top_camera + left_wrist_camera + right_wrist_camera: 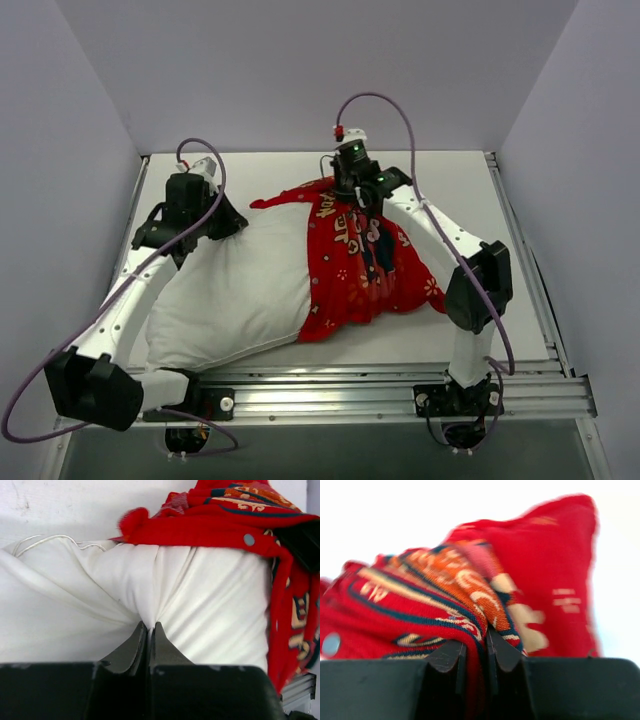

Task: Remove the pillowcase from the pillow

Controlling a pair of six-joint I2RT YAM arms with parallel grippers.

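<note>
The white table (470, 340) carries only part of the load. The pillow (235, 285) lies across it on a diagonal, with its bare white half toward the left arm. The pillowcase (365, 265) covers only the right-hand part of the pillow. It is bunched and wrinkled, and its open edge runs across the pillow's middle.

The left gripper (150, 627) is closed on a fold of the pillow's white cover near the far left corner, and creases radiate from the pinch. The right gripper (476, 640) is clamped on a ridge of red printed fabric at the pillowcase's far edge.

Step in hand, as judged: pull the two apart.
- Use the left arm as the anchor and the right arm as the puller.
- Draw the red fabric to the right, away from the open edge and along the pillow's length. Keep the pull low so the pillow does not lift further.
- Check that the right pinch holds fabric only. If it also holds stuffing, the pillow will be dragged along with the case.
- Watch the snap button (248, 539) on the red hem, which may catch on the white cover.
</note>
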